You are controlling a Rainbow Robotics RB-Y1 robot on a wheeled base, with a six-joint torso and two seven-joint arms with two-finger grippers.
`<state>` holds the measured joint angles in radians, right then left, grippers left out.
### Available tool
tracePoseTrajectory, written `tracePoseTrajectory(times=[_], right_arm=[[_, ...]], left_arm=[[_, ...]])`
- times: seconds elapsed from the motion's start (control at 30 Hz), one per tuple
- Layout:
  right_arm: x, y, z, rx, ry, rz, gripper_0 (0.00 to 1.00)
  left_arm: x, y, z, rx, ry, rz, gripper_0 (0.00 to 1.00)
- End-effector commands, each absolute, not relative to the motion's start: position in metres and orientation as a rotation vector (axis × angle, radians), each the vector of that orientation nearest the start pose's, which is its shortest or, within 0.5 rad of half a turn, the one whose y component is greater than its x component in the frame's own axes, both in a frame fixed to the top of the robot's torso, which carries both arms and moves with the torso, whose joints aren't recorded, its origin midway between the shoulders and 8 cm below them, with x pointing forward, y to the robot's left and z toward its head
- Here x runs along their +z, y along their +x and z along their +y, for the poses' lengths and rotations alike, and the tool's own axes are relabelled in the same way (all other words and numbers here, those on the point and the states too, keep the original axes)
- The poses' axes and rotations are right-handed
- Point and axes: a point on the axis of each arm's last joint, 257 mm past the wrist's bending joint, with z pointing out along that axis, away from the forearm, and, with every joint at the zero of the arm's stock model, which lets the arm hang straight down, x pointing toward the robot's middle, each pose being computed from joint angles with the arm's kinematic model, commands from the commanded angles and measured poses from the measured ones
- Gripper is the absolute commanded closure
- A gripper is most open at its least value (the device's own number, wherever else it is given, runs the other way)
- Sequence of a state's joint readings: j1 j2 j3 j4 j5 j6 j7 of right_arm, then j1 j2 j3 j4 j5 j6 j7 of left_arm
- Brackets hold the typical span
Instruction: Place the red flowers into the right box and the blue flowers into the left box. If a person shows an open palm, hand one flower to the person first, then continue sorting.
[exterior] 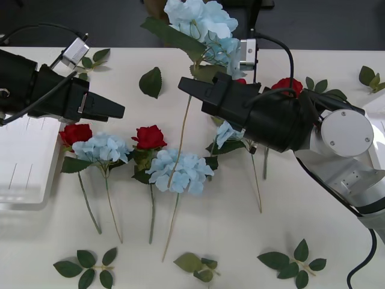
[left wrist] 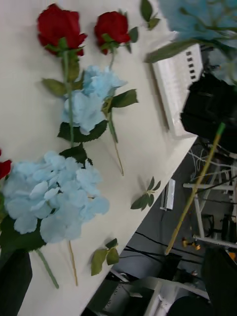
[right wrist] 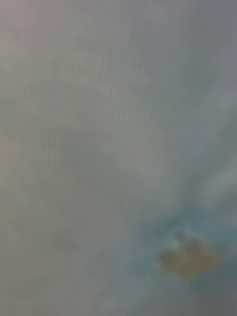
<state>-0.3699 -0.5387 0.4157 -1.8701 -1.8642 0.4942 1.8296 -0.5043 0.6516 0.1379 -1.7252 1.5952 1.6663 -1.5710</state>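
Observation:
My right gripper (exterior: pixel 187 88) is raised over the table's middle, shut on the long stem of a blue flower (exterior: pixel 200 23). Its head is lifted toward the far side and its stem (left wrist: pixel 195 183) hangs down. Pale blue petals press against the lens in the right wrist view. More blue flowers (exterior: pixel 180 171) (exterior: pixel 101 147) (exterior: pixel 228 133) and red flowers (exterior: pixel 75 133) (exterior: pixel 148 136) (exterior: pixel 287 85) lie on the table. My left gripper (exterior: pixel 115 111) hovers open at the left, beside the left box (exterior: pixel 24 162). The right box (exterior: pixel 379 111) (left wrist: pixel 177 85) sits at the right edge.
Loose green leaf sprigs lie near the front edge (exterior: pixel 85 268) (exterior: pixel 198 265) (exterior: pixel 293 262) and at the back (exterior: pixel 151 82) (exterior: pixel 372 76). The white table's (exterior: pixel 240 229) edge drops off to a floor with cables and stands (left wrist: pixel 207 207).

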Motion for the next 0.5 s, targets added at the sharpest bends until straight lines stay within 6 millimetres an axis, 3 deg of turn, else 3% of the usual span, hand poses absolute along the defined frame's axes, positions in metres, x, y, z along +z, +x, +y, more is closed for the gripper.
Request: tracePoseTrajectory(times=[0.03,0.2,0.4,0.5], right_arm=[[-0.005,0.438,0.028,1.54,-0.31,1.554,1.0],[-0.004,0.438,0.027,1.543,-0.307,1.55,1.0],[-0.004,0.438,0.027,1.541,-0.308,1.549,1.0],[-0.005,0.438,0.028,1.541,-0.31,1.55,1.0]], left_arm=[[-0.077,0.409,0.124,-1.151,0.927,2.062,0.0],[-0.076,0.413,0.094,-1.193,0.956,1.917,0.0],[-0.094,0.423,0.04,-1.252,0.865,1.82,0.0],[-0.101,0.425,0.023,-1.269,0.83,1.814,0.0]])
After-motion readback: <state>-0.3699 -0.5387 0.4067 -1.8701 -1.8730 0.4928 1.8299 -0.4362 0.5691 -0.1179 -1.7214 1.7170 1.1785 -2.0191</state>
